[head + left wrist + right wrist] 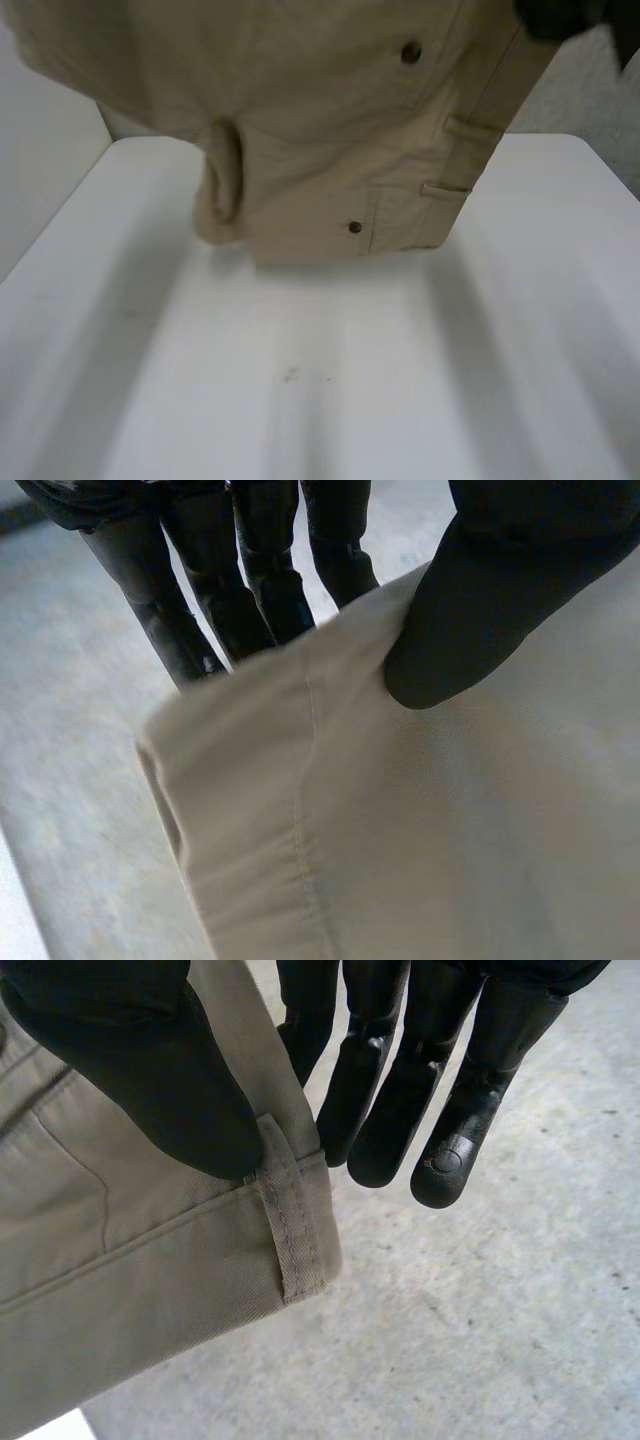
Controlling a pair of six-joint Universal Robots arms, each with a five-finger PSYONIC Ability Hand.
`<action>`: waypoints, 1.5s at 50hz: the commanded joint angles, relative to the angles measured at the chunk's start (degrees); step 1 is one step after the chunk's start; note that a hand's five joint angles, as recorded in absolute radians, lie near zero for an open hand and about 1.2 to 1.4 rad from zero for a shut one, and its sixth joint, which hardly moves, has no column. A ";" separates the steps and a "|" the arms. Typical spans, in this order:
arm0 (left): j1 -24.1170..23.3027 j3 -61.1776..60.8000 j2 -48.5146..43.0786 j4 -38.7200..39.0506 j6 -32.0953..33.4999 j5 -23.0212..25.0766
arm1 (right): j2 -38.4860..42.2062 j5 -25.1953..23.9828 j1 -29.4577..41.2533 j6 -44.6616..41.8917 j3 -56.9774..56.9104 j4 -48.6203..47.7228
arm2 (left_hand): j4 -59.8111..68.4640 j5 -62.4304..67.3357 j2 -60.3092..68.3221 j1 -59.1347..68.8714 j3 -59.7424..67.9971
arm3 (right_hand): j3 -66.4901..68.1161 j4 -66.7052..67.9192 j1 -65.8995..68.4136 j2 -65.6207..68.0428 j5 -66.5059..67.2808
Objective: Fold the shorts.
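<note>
Obs.: the khaki shorts [330, 130] hang in the air above the far part of the white desk [400, 380], their lower edge close over the surface; whether it touches, you cannot tell. The left hand [480, 600] pinches an edge of the cloth beside a long seam, thumb on the near face, fingers [250, 570] behind it. The right hand [150, 1060] pinches the waistband [250, 1070] at its end, thumb pressed down right at a belt loop [290, 1230], straight fingers [400, 1090] on the back side, with grey wall [500, 1310] beyond them. A stud button [355, 227] faces the head camera. Judgement: you are at the hold-up-and-spread step; no fold is laid yet, and the cloth shows a bunched loop on its left side. Next move, as I read it: keep both pinches, draw the hands apart to take out the slack, then lower the shorts flat onto the near desk before folding one half over the other.
</note>
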 commanded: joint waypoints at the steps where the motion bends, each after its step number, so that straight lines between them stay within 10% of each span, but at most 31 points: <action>1: 1.07 3.43 -0.92 -1.70 0.15 -1.24 | 1.06 0.22 -0.73 1.91 -9.71 9.86 | 11.64 14.76 11.47 14.66 11.80 | 11.64 11.65 24.43 13.23 13.91; 17: 0.11 10.97 -41.16 1.72 7.26 -2.46 | 28.04 -0.04 0.06 1.73 -10.50 7.42 | 11.64 14.76 11.47 14.66 11.80 | 11.64 11.65 24.43 13.23 13.91; 33: -5.43 36.83 -45.94 23.78 10.43 -15.65 | 29.81 9.98 0.06 1.03 -15.25 -41.54 | 11.64 14.76 11.47 14.66 11.80 | 11.64 11.65 24.43 13.23 13.91; 57: -6.66 -28.28 -29.22 31.79 10.16 -15.12 | 30.32 3.31 0.15 -3.01 8.39 -19.75 | 11.64 14.76 11.47 14.66 11.80 | 11.64 11.65 24.43 13.23 13.91; 65: -10.70 -32.34 -41.62 30.12 11.13 -15.74 | 40.70 1.19 0.06 -11.18 11.55 -13.08 | 11.64 14.76 11.47 14.66 11.80 | 11.64 11.65 24.43 13.23 13.91; 75: -10.17 -35.15 -32.14 15.37 12.89 -15.65 | 29.38 2.07 -0.73 -11.63 21.13 -7.97 | 11.64 14.76 11.47 14.66 11.80 | 11.64 11.65 24.43 13.23 13.91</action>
